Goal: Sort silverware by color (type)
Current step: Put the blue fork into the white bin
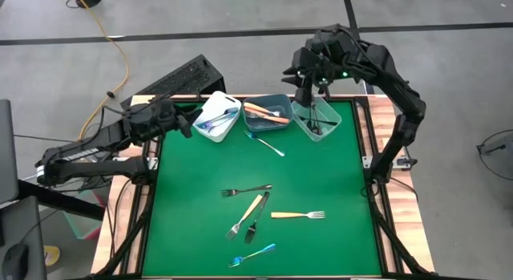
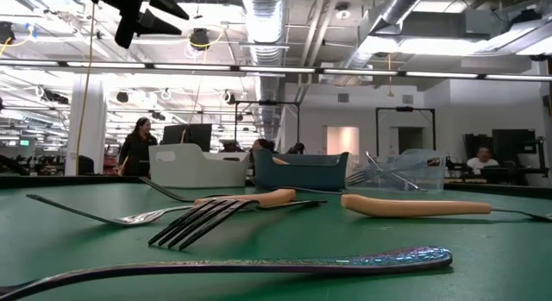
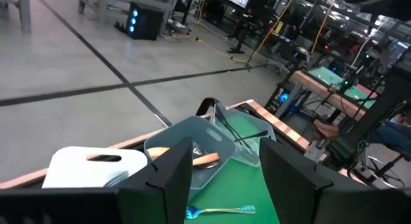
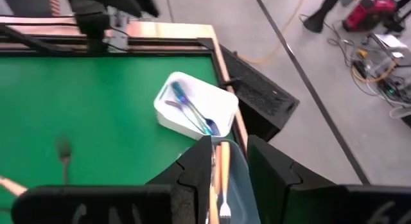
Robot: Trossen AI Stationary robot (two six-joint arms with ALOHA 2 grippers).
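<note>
A green bench (image 1: pixel 184 232) holds three small bins along its far edge: a white bin (image 1: pixel 216 117) with blue-handled pieces, a grey-blue bin (image 1: pixel 267 113) with orange-handled pieces, and a clear bin (image 1: pixel 316 119) with black pieces.

Your right gripper (image 1: pixel 304 94) hangs over the clear bin. In its wrist view the jaws stand apart with nothing between them, so they look released. Your left gripper (image 1: pixel 186 119) waits at the far left edge, just beside the white bin, jaws parted and empty.

The unsorted silverware lies mid-bench and nearer you: a black fork (image 1: pixel 246 190), an orange-handled fork (image 1: pixel 247 215) crossing another black fork (image 1: pixel 255 222), a second orange-handled fork (image 1: pixel 298 215) apart to the right, and a blue fork (image 1: pixel 252 254) nearest the front edge. One more fork (image 1: pixel 265 143) lies just in front of the grey-blue bin; its handle colour is hard to tell.

The drop into the clear bin appears done. For the next pick, choose a piece lying clear of the others, such as the lone orange fork. Move the right gripper over the piece first, come down across the handle, and close on its middle so it stays level.
</note>
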